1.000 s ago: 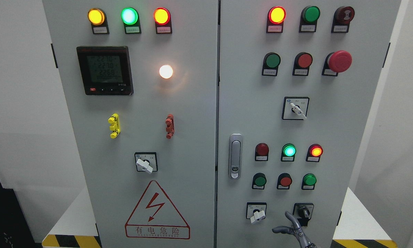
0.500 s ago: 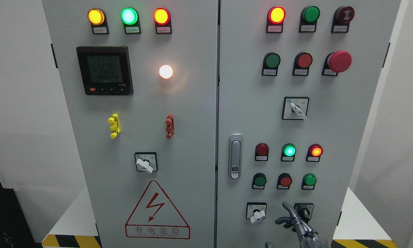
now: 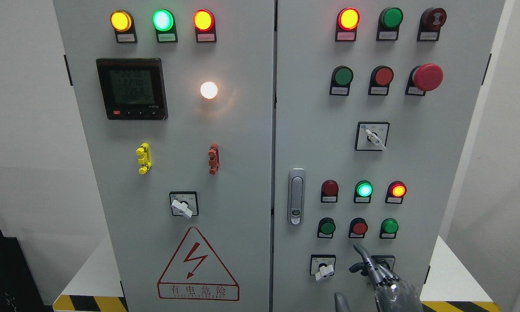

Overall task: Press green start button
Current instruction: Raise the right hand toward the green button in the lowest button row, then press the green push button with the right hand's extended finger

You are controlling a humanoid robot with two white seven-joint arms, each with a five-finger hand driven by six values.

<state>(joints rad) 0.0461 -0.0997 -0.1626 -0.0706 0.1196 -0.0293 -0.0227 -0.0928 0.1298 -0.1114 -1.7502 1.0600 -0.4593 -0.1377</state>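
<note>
The grey control cabinet's right door (image 3: 416, 173) carries a lower row of buttons: a dark green one (image 3: 328, 226), a red one (image 3: 359, 227) and a brighter green one (image 3: 390, 225). More green buttons sit higher up (image 3: 343, 76). My right hand (image 3: 374, 275) comes up from the bottom edge at the right, below this lower row. Its index finger (image 3: 359, 252) points up, its tip just under the red button and apart from it. The hand holds nothing and covers part of a black selector switch (image 3: 387, 260). The left arm does not show.
A white-handled selector switch (image 3: 323, 266) sits left of the hand. A door latch (image 3: 296, 197) is on the door's left edge. Lit lamps (image 3: 364, 189) sit above the button row. A red mushroom stop button (image 3: 428, 77) sticks out at the upper right.
My right hand has risen along the right door. Its index fingertip went from beside the black selector switch to just under the lower button row, and more of the hand shows.
</note>
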